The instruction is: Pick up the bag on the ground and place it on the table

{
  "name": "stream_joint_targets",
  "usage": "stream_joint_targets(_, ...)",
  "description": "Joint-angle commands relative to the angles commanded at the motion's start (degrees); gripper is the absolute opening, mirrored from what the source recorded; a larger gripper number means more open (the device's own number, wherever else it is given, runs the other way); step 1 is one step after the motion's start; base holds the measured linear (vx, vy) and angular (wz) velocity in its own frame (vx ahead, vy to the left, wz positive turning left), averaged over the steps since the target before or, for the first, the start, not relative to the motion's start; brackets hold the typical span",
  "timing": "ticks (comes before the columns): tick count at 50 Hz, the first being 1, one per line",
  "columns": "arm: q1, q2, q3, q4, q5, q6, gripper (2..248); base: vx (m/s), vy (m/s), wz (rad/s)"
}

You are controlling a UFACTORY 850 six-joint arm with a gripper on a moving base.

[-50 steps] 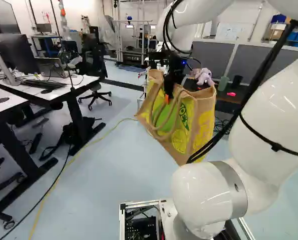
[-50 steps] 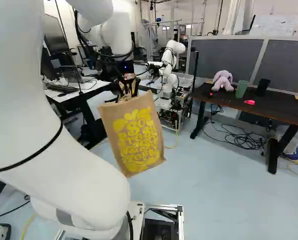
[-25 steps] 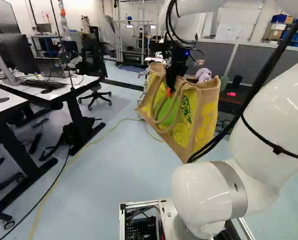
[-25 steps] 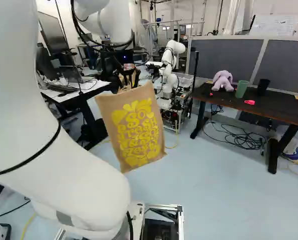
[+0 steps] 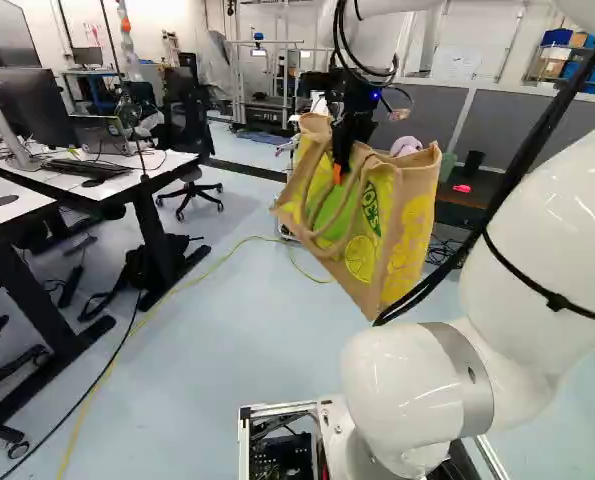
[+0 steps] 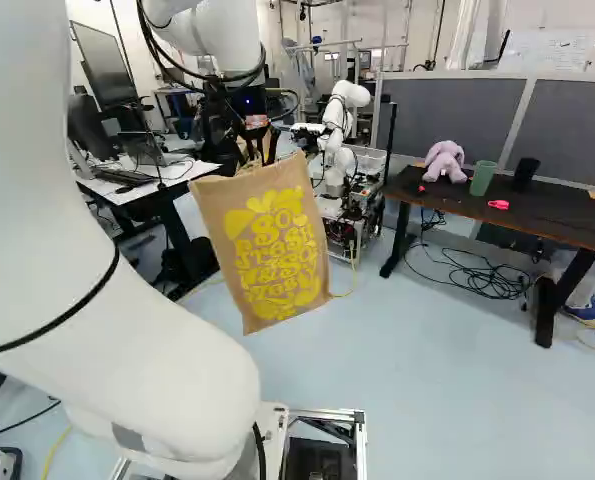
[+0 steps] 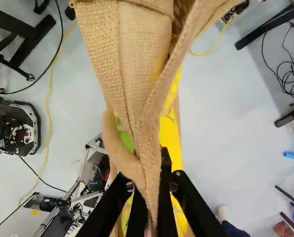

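Burlap bag (image 5: 413,225) hangs tilted in the air above the floor (image 6: 427,400), clear of the counter (image 6: 567,222). The gripper (image 5: 340,168) pinches a fold of its upper edge, one finger against each side of the cloth. Yellow lettering covers the side seen in the right base view, where the counter stands well apart to the right, bearing a lilac plush toy (image 6: 444,161), a green cup (image 6: 483,179), a black cup (image 6: 524,174) and a small pink object (image 6: 498,204). Black cables (image 6: 487,280) lie coiled beneath, and another robot (image 6: 341,125) stands beyond the bag
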State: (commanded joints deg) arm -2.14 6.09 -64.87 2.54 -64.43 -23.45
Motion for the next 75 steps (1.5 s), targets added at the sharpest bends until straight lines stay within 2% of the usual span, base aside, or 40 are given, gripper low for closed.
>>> stream_joint_targets(34, 0.00, 0.00, 0.00, 0.00, 0.00, 0.00, 22, -0.002, -0.015, 0.013)
stream_joint_targets(75, 0.00, 0.00, 0.00, 0.00, 0.00, 0.00, 22, 0.000, -0.071, -0.001)
